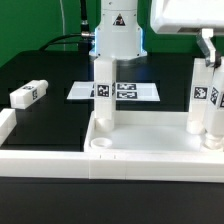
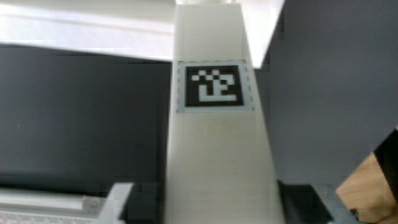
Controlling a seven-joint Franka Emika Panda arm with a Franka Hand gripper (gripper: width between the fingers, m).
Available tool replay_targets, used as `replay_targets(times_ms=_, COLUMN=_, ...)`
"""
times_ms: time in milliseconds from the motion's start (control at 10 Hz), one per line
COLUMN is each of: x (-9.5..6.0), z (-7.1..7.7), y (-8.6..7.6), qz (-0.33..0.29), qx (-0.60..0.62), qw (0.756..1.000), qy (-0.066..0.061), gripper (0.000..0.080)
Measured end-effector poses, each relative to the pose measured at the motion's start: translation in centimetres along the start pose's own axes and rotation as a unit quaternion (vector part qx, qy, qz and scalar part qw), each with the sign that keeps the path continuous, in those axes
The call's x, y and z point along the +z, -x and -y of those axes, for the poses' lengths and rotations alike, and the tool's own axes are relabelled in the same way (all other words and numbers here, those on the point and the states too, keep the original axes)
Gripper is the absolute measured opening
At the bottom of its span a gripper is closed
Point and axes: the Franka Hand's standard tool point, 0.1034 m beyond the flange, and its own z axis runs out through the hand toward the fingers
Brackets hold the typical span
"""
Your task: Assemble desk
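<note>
The desk [image 1: 50,65] is matte black, and behind it on the exterior view's left hangs a green backdrop. The robot's white base [image 1: 118,30] stands at the far edge. The marker board [image 1: 140,91] lies flat mid-desk, just behind the top.

The top [image 1: 150,160], one white tray with a raised rim, lies in the foreground toward the exterior view's right. A round socket [image 1: 103,143] shows in its near corner. A plain white rail [image 1: 40,140] runs along the front on the exterior view's left, touching the top's side.

Four legs can be counted. One lies loose [image 1: 28,93] on the desk at the exterior view's left, well apart from the top. One stands upright [image 1: 103,90] at the top's far corner and partly hides the marker board. The third [image 1: 203,95] stands upright at the top's right end.

The claw [image 1: 207,45] is closed on the upper part of the fourth leg, beside the third. In the wrist view the tagged leg [image 2: 214,150] fills the middle. Whether its foot sits in a socket cannot be told.
</note>
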Motion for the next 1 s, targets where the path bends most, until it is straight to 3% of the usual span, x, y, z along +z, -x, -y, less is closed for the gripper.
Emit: replay_targets(times_ms=1000, x=0.52, z=0.14, y=0.81, qz=0.006, qx=-0.001, qw=1.000, qy=0.001, gripper=0.0290)
